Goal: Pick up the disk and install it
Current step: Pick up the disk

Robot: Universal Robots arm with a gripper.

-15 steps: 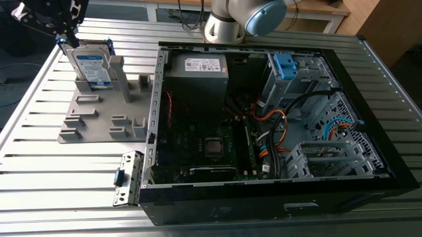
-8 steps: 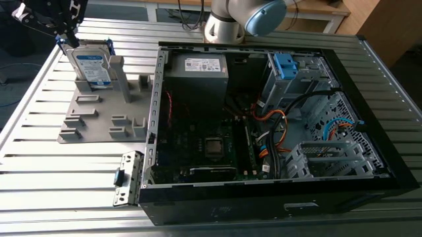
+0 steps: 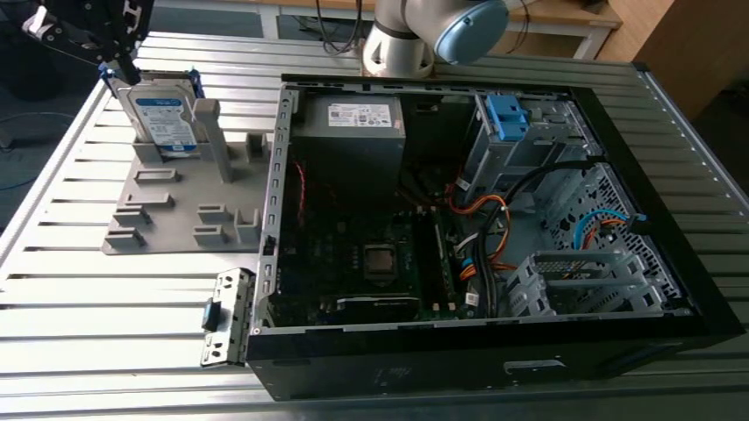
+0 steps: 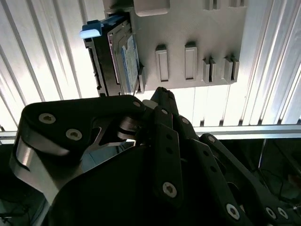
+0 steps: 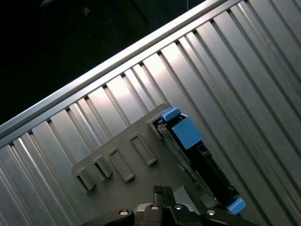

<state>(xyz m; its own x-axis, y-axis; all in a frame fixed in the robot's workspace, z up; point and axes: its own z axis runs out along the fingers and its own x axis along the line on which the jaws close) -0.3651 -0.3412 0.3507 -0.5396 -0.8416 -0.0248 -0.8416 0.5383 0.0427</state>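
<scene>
Disk stands on edge, long axis upright; claw above and off to the side, its opening indiscernible.

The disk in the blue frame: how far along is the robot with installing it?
Nothing looks finished: the disk stands upright in the grey holder, outside the open computer case. The pincer is off to the side of its top edge. Lifting and fitting it are not yet done.
</scene>
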